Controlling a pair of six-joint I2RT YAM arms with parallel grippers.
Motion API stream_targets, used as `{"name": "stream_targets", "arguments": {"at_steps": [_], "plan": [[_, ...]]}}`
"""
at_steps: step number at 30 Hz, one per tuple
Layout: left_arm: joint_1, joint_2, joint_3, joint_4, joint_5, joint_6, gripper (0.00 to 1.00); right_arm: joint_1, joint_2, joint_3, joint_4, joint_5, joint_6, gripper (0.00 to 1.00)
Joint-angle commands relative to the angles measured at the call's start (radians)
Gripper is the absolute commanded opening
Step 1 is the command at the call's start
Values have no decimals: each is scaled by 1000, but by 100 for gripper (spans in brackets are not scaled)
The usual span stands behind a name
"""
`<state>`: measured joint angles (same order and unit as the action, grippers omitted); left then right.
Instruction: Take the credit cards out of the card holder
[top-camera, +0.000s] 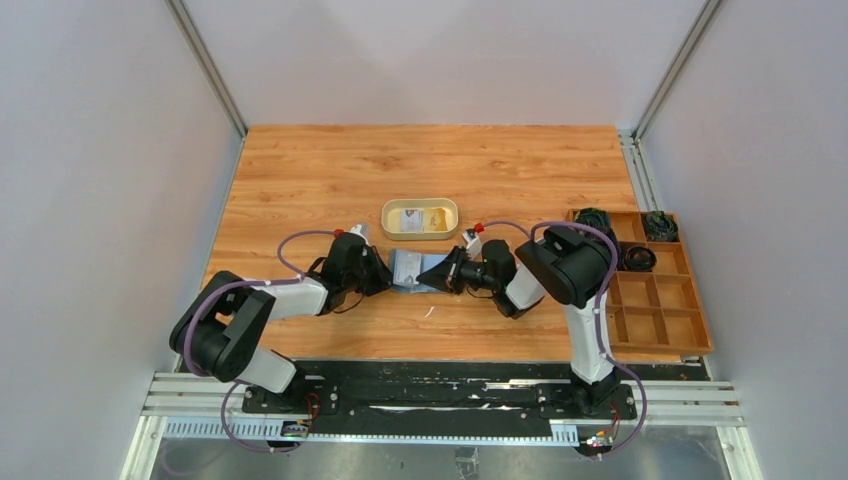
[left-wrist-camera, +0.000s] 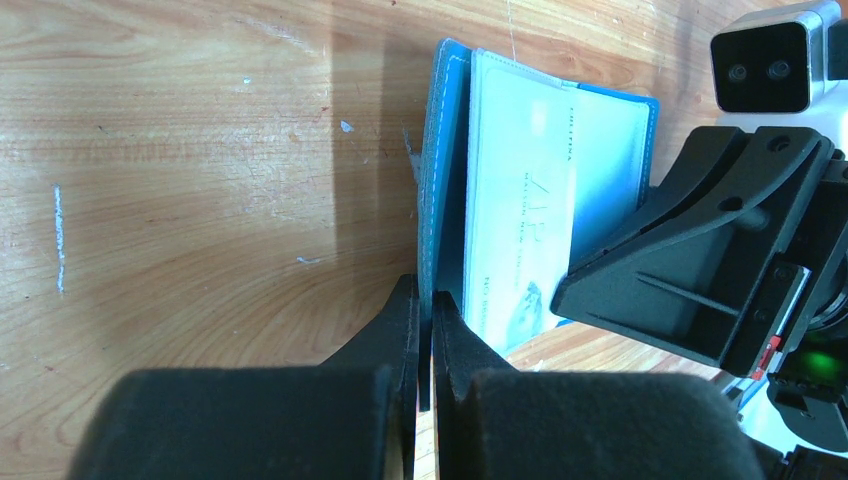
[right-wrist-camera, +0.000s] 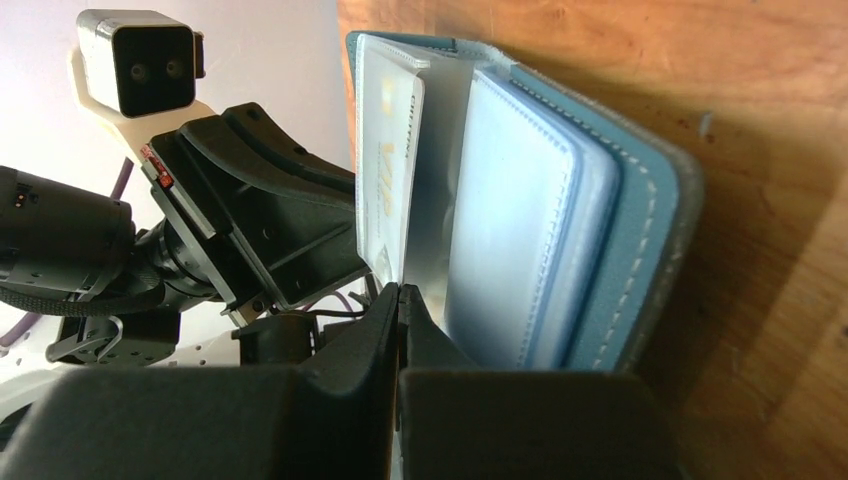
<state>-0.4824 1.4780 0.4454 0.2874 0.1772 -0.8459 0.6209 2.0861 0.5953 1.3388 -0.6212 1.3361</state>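
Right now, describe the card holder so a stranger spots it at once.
On the wooden table, look near the front middle, where the left gripper and right gripper meet. The card holder stands open between them, in front of the tan oval tray. Nothing else there is teal-blue.

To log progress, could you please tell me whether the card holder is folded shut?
No: the card holder stands open, its teal cover pinched by the left pincer, inner sleeves fanned apart.

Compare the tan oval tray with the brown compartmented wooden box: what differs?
The tan oval tray is smaller, rounded, undivided; the brown compartmented wooden box is larger and rectangular. The tray holds a pale card and a yellow card; the box holds black coils. Both are open-topped.
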Motion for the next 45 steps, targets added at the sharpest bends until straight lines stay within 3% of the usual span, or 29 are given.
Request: {"name": "stream_targets", "arguments": {"at_steps": [1,24,29,34,37,38,45], "plan": [[-12,67,-69,-248,-117,57,0,-17,3,-10,80,-19,10,0],[-12,62,-74,-225,-100,47,0,-124,-78,-176,-48,-83,-148,0],[-12,59,-73,-225,-98,46,0,-151,-211,-159,-296,-87,-285,0],[-12,54,-69,-225,-94,45,0,-152,-484,-36,-855,-30,-573,0],[-12,53,-65,-225,-92,44,0,-151,-617,108,-1170,57,-741,0],[-12,57,-59,-225,-89,45,0,-155,-638,234,-1315,111,-812,0],[-12,54,-51,-226,-86,48,0,-164,-392,544,-1371,105,-795,0]]}}
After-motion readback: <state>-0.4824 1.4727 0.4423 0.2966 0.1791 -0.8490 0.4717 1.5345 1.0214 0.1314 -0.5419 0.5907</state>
